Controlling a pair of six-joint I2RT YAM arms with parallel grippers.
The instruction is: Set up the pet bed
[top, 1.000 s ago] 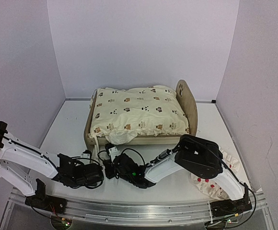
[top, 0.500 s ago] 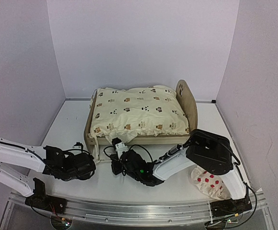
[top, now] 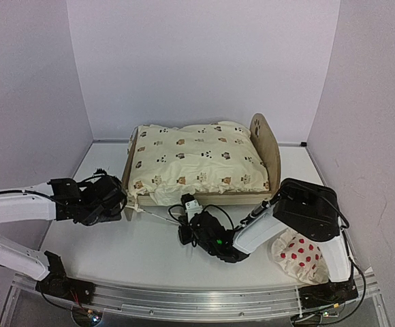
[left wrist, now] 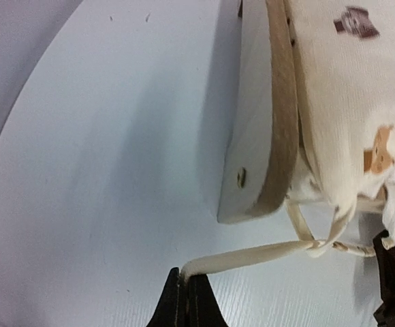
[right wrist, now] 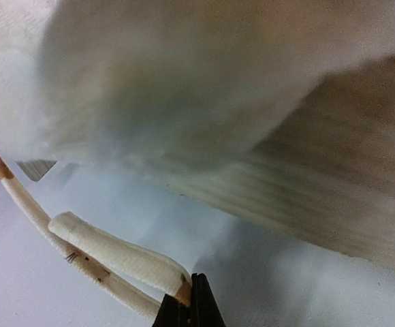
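The pet bed (top: 267, 146), light plywood with a paw-print end board, stands at the back middle. The cream animal-print cushion (top: 197, 160) covers it, so the striped base is hidden. My left gripper (top: 124, 206) is at the bed's front left corner, shut on a cream tie ribbon (left wrist: 252, 255) of the cushion, just below the end board (left wrist: 262, 129). My right gripper (top: 184, 219) is in front of the bed's side rail (right wrist: 320, 184), shut on another tie (right wrist: 116, 255). The two ties meet at a knot (left wrist: 313, 245).
The red-dotted white pillow (top: 296, 255) lies at the front right under my right arm. White walls close in the table on the left, back and right. The metal rail (top: 197, 300) with the arm bases runs along the near edge.
My left gripper has moved away from the near edge to the bed's front left corner. My right gripper has moved right and toward the bed. The ties between them are drawn out.
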